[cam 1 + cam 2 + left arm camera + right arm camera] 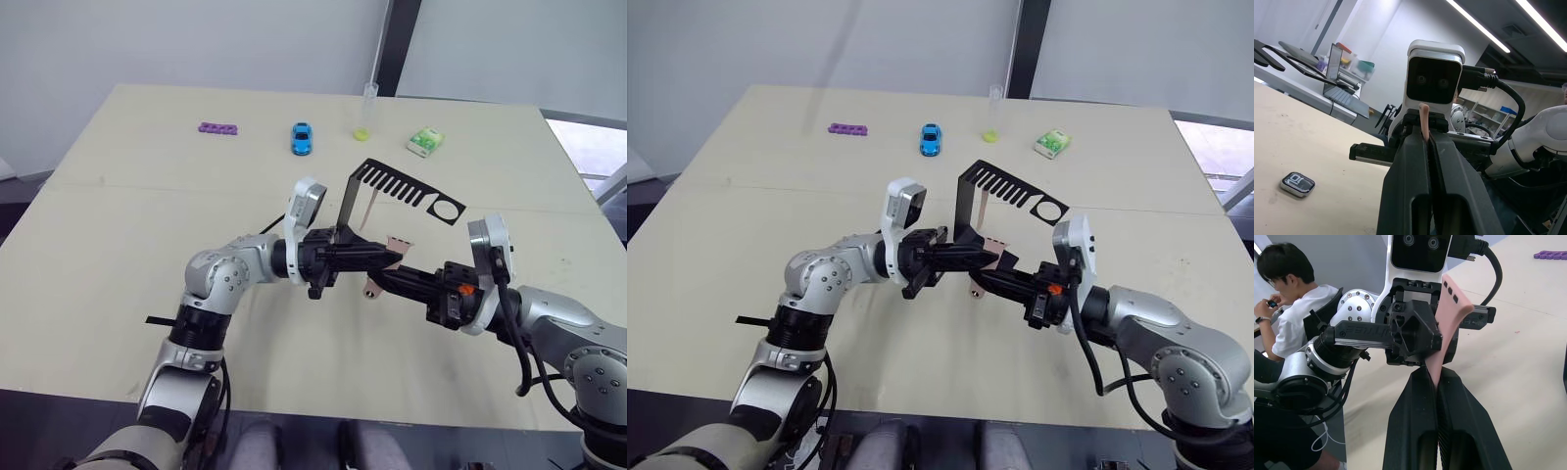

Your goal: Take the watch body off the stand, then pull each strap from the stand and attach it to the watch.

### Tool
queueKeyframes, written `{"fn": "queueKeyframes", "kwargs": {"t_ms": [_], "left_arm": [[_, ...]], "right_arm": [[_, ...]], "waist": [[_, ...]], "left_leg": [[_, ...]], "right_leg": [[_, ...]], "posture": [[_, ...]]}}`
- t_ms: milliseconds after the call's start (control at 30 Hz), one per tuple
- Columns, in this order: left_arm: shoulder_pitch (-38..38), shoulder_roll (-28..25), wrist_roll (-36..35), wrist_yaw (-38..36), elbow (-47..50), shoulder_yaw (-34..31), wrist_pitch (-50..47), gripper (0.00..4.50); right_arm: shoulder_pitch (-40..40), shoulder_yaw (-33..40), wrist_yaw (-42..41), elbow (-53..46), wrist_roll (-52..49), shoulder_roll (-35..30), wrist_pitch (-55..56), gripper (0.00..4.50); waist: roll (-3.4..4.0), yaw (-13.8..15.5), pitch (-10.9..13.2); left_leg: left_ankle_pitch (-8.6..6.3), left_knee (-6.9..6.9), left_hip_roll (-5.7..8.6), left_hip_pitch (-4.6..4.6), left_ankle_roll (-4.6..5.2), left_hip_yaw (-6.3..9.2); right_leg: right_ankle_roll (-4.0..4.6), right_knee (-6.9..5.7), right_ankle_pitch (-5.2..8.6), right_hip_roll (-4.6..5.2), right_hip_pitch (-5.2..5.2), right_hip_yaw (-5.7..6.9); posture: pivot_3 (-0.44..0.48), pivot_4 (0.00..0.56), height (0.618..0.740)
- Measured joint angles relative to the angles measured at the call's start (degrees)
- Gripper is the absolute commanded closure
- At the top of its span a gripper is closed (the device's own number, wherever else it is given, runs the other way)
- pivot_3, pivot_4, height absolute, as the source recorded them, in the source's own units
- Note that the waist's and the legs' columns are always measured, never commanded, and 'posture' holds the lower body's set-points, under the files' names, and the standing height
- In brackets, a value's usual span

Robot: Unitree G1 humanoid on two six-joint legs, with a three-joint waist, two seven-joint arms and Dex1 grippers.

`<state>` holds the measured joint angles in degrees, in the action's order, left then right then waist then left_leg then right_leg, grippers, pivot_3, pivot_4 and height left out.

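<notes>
A: Pink strap (1449, 328), frame centre: why held from both ends?

B: Left gripper (390, 258) pinches one end and right gripper (384, 273) pinches the other, probably a hand-over before attachment.

A: Watch body (1298, 184)?

B: Flat on the table (1327, 147), lower left of the left wrist view. Stand (392, 191) is right of centre, upright.

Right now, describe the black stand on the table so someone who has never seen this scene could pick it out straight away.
Look at the pale table, just beyond where the two claws meet near its middle. The stand rises there: a thin black bent sheet with an upright and a top arm cut into comb slots, ending in a ring hole. It is taller than the small purple, blue and green items along the far edge.
</notes>
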<state>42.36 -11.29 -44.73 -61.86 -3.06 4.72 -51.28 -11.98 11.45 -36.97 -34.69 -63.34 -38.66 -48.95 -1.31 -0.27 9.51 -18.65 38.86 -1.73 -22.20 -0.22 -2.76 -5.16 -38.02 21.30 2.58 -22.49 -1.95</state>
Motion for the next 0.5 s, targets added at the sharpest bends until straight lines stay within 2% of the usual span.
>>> {"fn": "queueKeyframes", "kwargs": {"t_ms": [267,367,500], "left_arm": [[-0.1,0.5,0.0,-0.2,0.0,0.1,0.0,4.48],[-0.2,1.1,0.0,-0.3,0.0,0.1,0.1,4.5],[-0.5,0.5,0.1,-0.8,0.2,0.2,1.6,4.5]], "right_arm": [[0.9,0.6,0.6,-1.1,-0.8,-1.3,0.2,4.5],[2.0,1.7,0.6,-1.4,-1.5,-2.0,0.2,3.54],[5.4,5.6,1.1,-3.3,-3.7,-4.4,0.2,1.64]], "waist": [[0.0,0.0,0.0],[0.0,0.1,0.0],[0.0,0.1,0.0]], "left_leg": [[0.0,0.0,0.0,0.0,0.0,0.0],[-0.01,0.0,0.01,-0.02,0.01,0.0],[-0.01,-0.02,0.0,-0.02,0.01,0.01]], "right_leg": [[0.0,0.01,0.0,0.0,0.0,0.0],[0.0,0.03,0.0,0.01,0.01,0.0],[0.0,0.03,0.0,0.0,0.01,0.01]], "posture": [[0.0,0.15,0.74],[0.0,0.15,0.74],[0.0,0.15,0.74]]}}
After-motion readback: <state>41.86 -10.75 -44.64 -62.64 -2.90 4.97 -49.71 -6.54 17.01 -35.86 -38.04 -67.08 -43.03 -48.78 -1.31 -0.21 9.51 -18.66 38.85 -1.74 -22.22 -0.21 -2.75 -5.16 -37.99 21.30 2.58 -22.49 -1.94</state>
